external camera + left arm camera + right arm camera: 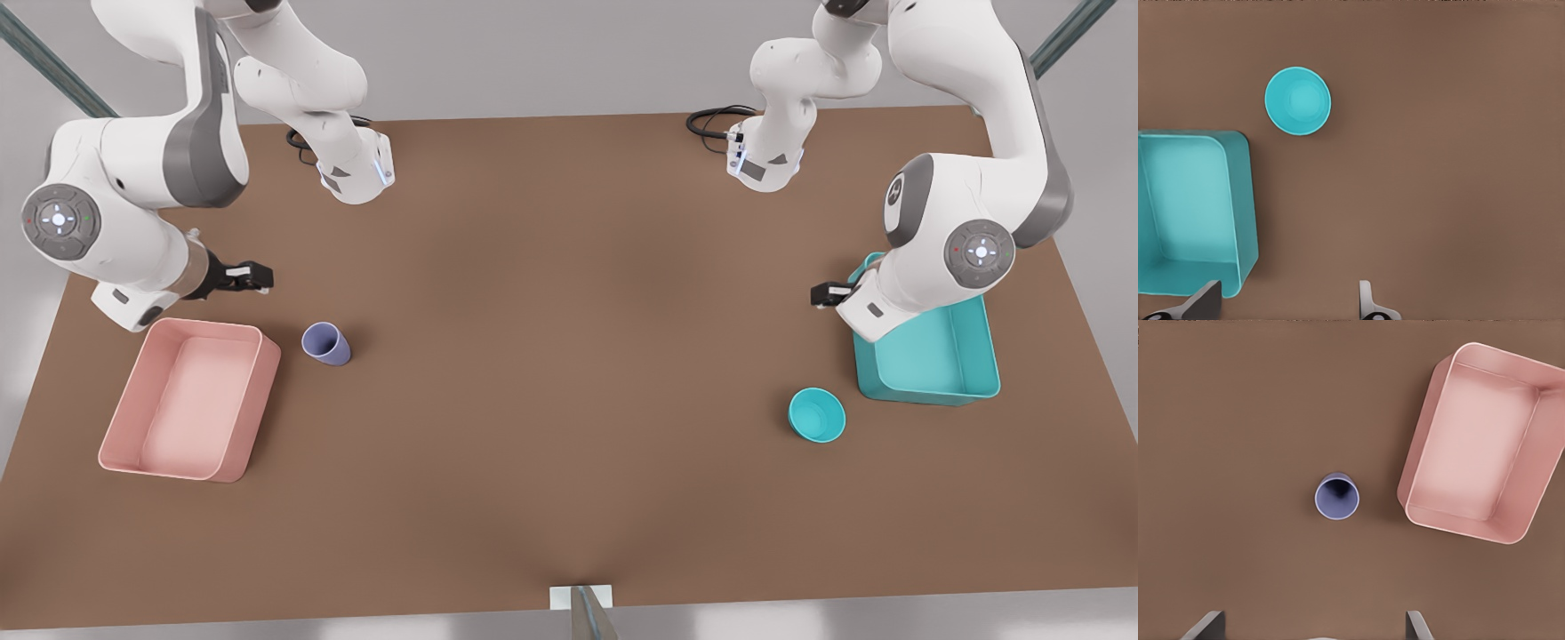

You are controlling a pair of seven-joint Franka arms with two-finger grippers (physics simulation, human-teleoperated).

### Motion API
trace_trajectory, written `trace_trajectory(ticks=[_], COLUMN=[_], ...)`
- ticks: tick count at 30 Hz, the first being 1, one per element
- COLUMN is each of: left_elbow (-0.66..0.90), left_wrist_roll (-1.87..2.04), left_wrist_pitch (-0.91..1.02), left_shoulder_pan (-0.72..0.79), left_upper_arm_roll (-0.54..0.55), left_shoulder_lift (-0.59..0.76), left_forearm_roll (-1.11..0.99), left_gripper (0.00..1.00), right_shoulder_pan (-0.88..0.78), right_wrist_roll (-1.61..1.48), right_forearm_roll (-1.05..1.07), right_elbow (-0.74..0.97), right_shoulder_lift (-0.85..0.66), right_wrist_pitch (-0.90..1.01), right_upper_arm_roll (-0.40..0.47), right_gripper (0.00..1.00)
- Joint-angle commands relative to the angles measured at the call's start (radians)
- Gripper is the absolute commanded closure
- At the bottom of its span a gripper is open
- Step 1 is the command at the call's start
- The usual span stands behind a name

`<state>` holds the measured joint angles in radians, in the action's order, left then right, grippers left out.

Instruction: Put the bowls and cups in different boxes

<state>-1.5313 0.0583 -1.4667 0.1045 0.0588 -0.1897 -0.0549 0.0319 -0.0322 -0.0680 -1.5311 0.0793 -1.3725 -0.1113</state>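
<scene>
Two grippers hang above the brown table [569, 356], both with jaws spread wide and nothing between them. The left gripper [1288, 303] rides on the arm at the front view's right [827, 293]; in its wrist view one finger [1201, 300] overlaps the corner of the teal box [1245, 220] and the other sits over bare tabletop. The right gripper [1315, 627] is on the arm at the front view's left [253, 277], its fingertips [1205, 625] well apart above the table.

The left wrist view looks straight down into the teal bowl [1297, 101], which stands upright just beside a corner of the teal box but apart from it. In the front view the bowl [817, 414] sits near the box [929, 360], whose far end is hidden by the arm.

The right wrist view looks down into the lavender cup [1336, 497], upright, near the long side of the pink box [1475, 443] without touching it. The front view shows the cup's [325, 343] tapered side, just beside the pink box [191, 400].
</scene>
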Motion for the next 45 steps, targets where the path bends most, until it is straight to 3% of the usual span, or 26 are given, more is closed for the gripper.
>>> trace_trajectory(ticks=[1, 3, 5, 6, 9, 12, 18, 22, 23, 26, 27, 30, 34, 35, 39, 40, 41, 42, 45], left_elbow=[0.0, 0.0, 0.046, 0.086, 0.05, 0.03, -0.084, -0.084, -0.084, -0.079, -0.078, -0.02, -0.012, 0.028, 0.039, 0.019, 0.008, -0.015, -0.174], left_wrist_roll=[-0.008, -0.008, -0.067, -0.063, -0.048, -0.046, -0.031, -0.021, -0.003, 0.002, 0.002, 0.002, 0.003, 0.003, 0.086, 0.083, 0.078, 0.077, 0.022], left_wrist_pitch=[-0.018, -0.058, -0.231, -0.263, -0.731, -0.744, -0.73, -0.728, -0.728, -0.725, -0.722, -0.584, -0.577, -0.49, -0.207, -0.175, -0.142, -0.141, -0.242], left_shoulder_pan=[0.0, 0.003, 0.046, 0.096, 0.09, 0.071, 0.023, 0.011, 0.011, 0.011, 0.012, 0.015, 0.015, 0.015, -0.097, -0.13, -0.172, -0.216, -0.253], left_upper_arm_roll=[0.0, 0.0, 0.012, 0.01, 0.009, 0.009, 0.009, -0.007, -0.007, -0.008, -0.008, -0.002, 0.001, 0.003, 0.0, -0.004, -0.008, -0.019, -0.099], left_shoulder_lift=[0.001, -0.028, -0.246, -0.344, -0.551, -0.556, -0.516, -0.54, -0.544, -0.55, -0.55, -0.55, -0.544, -0.531, -0.275, -0.235, -0.224, -0.218, -0.209], left_forearm_roll=[0.0, -0.003, -0.023, -0.123, -0.255, -0.298, -0.296, -0.35, -0.359, -0.358, -0.356, -0.343, -0.253, -0.255, -0.209, -0.209, -0.209, -0.214, -0.214], left_gripper=[0.0, 0.0, 0.0, 0.0, 0.0, 0.0, 0.0, 0.0, 0.12, 0.64, 0.71, 0.79, 0.79, 0.79, 0.79, 0.79, 0.79, 0.79, 0.79], right_shoulder_pan=[-0.006, -0.032, -0.055, -0.055, -0.04, 0.017, 0.068, 0.082, 0.089, 0.114, 0.114, 0.115, 0.125, 0.125, 0.125, 0.125, 0.123, 0.123, 0.114], right_wrist_roll=[-0.009, 0.008, 0.009, 0.011, 0.023, 0.023, 0.074, 0.074, 0.074, 0.069, 0.069, 0.069, 0.069, 0.069, 0.069, 0.069, 0.069, 0.069, 0.074], right_forearm_roll=[0.001, -0.003, 0.001, 0.002, 0.004, 0.002, 0.002, 0.001, 0.001, 0.001, 0.001, 0.001, 0.001, 0.001, 0.001, 0.001, -0.001, -0.001, -0.001], right_elbow=[0.0, -0.001, -0.041, -0.148, -0.398, -0.599, -0.633, -0.693, -0.707, -0.745, -0.75, -0.77, -0.805, -0.805, -0.805, -0.805, -0.805, -0.805, -0.799], right_shoulder_lift=[0.002, 0.034, 0.12, 0.077, 0.02, -0.065, 0.072, 0.062, 0.062, 0.051, 0.053, 0.074, 0.122, 0.134, 0.168, 0.168, 0.166, 0.163, 0.165], right_wrist_pitch=[-0.034, -0.036, -0.109, -0.203, -0.512, -0.692, -0.862, -0.873, -0.873, -0.873, -0.873, -0.91, -1.002, -1.008, -1.028, -1.025, -1.019, -1.014, -1.004], right_upper_arm_roll=[-0.004, -0.004, -0.007, -0.005, 0.004, 0.007, 0.007, 0.005, 0.007, 0.005, 0.007, 0.007, 0.007, 0.007, 0.007, 0.007, 0.007, 0.005, 0.005], right_gripper=[0.0, 0.0, 0.0, 0.0, 0.0, 0.0, 0.0, 0.0, 0.0, 0.0, 0.0, 0.0, 0.0, 0.0, 0.0, 0.18, 0.5, 0.62, 0.79])
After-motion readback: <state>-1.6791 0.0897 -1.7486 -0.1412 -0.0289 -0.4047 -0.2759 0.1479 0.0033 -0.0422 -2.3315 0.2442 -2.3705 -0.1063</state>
